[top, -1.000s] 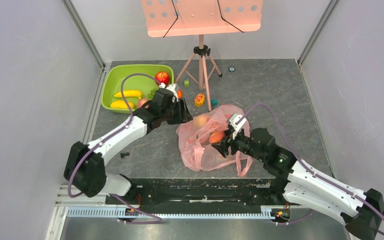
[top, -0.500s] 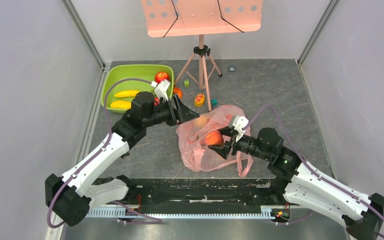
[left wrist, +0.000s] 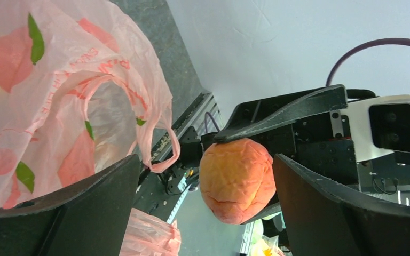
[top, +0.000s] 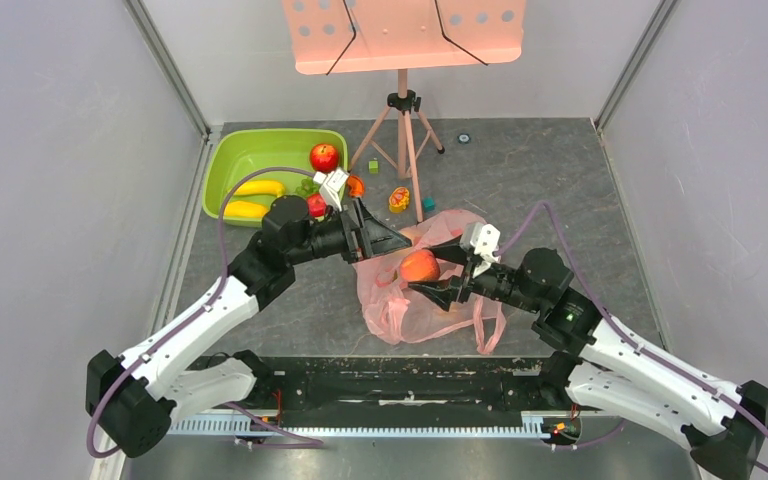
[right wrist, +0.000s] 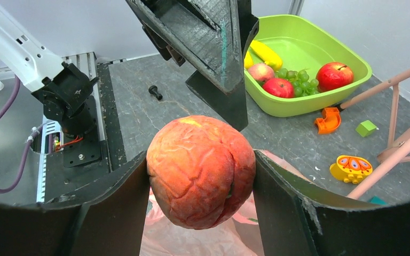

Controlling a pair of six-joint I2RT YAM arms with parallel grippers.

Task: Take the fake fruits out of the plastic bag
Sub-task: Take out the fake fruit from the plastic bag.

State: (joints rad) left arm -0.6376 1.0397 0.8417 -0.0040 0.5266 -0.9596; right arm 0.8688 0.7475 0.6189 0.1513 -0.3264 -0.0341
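Observation:
My right gripper point(top: 432, 268) is shut on an orange-red peach point(top: 419, 267), one of the fake fruits, and holds it in the air just above the plastic bag point(top: 400, 312). In the right wrist view the peach point(right wrist: 200, 178) fills the gap between both pads of the right gripper point(right wrist: 200, 158). My left gripper point(top: 401, 243) stands wide open, level with the peach and pointing at it. In the left wrist view the peach point(left wrist: 237, 178) hangs between the spread fingers of the left gripper point(left wrist: 205, 160) without touching either. The crinkled pink bag point(left wrist: 58, 106) lies open below.
A lime-green basin point(top: 222, 150) at the back left holds a red apple point(top: 325, 157), bananas point(top: 257, 187) and other fruits. A pink stand's tripod point(top: 403, 130) rises behind the bag. Small toys point(top: 399, 199) lie near its feet. Grey walls close both sides.
My left arm rose from beside the bag towards the peach and its gripper opened wide. My right gripper raised the peach out of the bag and up to the left gripper.

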